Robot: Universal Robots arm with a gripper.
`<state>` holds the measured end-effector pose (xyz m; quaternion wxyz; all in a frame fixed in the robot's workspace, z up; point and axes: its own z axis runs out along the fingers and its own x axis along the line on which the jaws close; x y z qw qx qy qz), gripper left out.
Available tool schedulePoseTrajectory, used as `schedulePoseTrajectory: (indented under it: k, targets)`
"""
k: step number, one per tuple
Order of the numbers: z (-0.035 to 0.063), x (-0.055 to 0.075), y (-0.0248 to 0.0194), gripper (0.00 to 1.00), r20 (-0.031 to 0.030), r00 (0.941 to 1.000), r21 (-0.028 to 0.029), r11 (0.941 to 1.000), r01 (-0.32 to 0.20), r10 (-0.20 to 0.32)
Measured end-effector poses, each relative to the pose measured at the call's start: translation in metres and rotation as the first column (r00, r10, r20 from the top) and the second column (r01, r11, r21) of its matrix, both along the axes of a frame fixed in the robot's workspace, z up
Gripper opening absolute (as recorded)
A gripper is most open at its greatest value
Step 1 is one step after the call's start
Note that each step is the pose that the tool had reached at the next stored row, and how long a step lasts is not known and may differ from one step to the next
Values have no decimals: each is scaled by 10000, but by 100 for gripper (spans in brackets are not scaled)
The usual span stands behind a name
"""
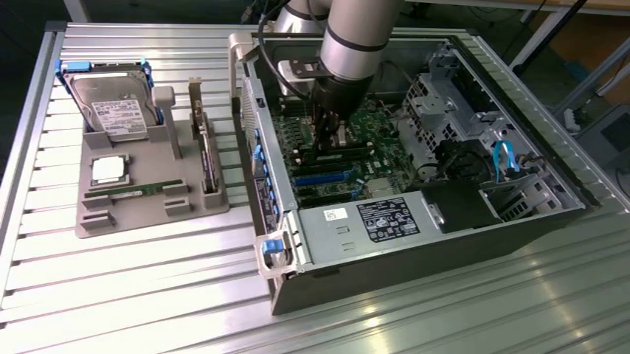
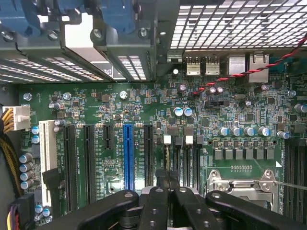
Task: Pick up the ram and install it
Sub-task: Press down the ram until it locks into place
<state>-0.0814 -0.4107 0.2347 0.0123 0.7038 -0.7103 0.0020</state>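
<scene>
Gripper (image 2: 168,186) fingers pressed together, no gap, tips down right at the memory slots (image 2: 189,158) on the motherboard (image 2: 144,105). Can't tell if a stick is pinched between them; a thin edge sits in the slot just ahead of the tips. Blue expansion slot (image 2: 128,158) is beside the fingers and the metal CPU socket (image 2: 244,184) is on their other side.

In the exterior view the gripper (image 1: 327,136) is deep inside the open PC case (image 1: 414,243), centre of frame, arm coming down from the top edge. The power supply (image 1: 389,219) is at the case's near end.

One ram stick (image 1: 138,190) lies flat on the grey parts tray (image 1: 147,221), lower left of the frame, well apart from the gripper. Also on the tray: processor chip (image 1: 108,169) just above the stick, hard drive (image 1: 116,107) at the far end, green expansion card (image 1: 205,158) standing on edge at the tray's right side. Tray and case sit on a slatted aluminium table (image 1: 147,295).
</scene>
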Motion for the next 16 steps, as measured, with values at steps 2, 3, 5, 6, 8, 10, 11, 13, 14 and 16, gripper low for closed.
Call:
schedulePoseTrajectory:
  k: [2,3,5,6,8,10,11,13,14,16]
  targets:
    - [-1,0,1,10,1,10000,1,10000,0,0]
    - [-1,0,0,10,1,10000,1,10000,0,0]
    - [-7,0,0,10,3,10000,5,10000,0,0]
    - [-10,0,0,10,2,10000,5,10000,0,0]
    - [-11,0,0,10,0,10000,4,10000,0,0]
    - [-11,0,0,10,0,10000,3,10000,0,0]
    - [-12,0,0,10,1,10000,4,10000,0,0]
    - [-16,0,0,10,1,10000,5,10000,0,0]
    - [-17,0,0,10,0,10000,4,10000,0,0]
    - [-18,0,0,10,1,10000,5,10000,0,0]
